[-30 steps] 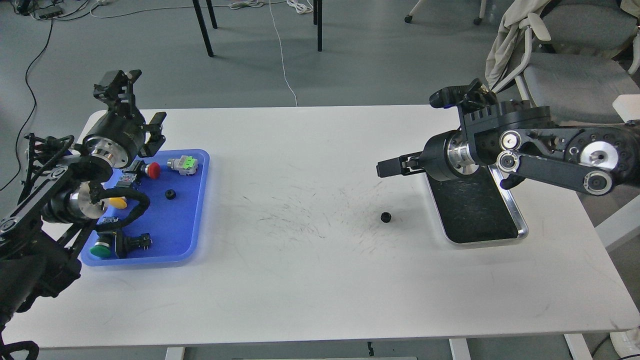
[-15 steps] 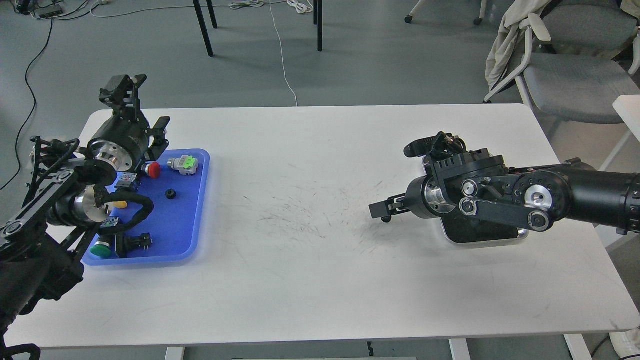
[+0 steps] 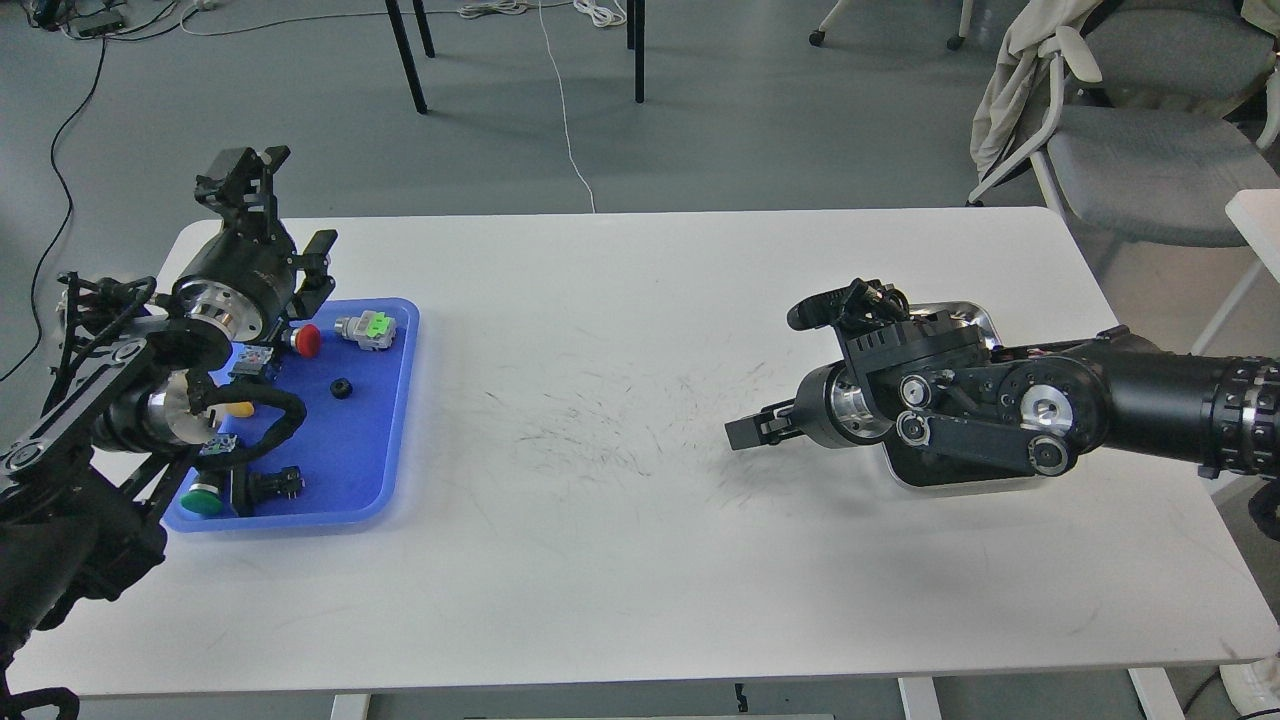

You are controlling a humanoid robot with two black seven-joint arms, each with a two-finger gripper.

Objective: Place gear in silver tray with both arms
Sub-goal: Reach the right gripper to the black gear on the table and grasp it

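The silver tray (image 3: 968, 309) lies on the right of the table, mostly covered by my right arm; only its far rim and near edge show. My right gripper (image 3: 746, 432) is low over the table just left of the tray. Its dark fingers cannot be told apart. The small black gear that lay on the table here is hidden under or behind this gripper. Another small black gear (image 3: 342, 388) lies in the blue tray (image 3: 395, 440). My left gripper (image 3: 282, 215) is open and empty, raised above the blue tray's far left corner.
The blue tray at the left holds a red push button (image 3: 306, 340), a grey and green switch (image 3: 366, 329), a green button (image 3: 203, 498) and other small parts. An office chair (image 3: 1140, 150) stands beyond the table's far right corner.
My right arm has swung down and left from above the silver tray to the table surface, and its gripper now covers the spot where the gear lay. The left arm has barely moved.
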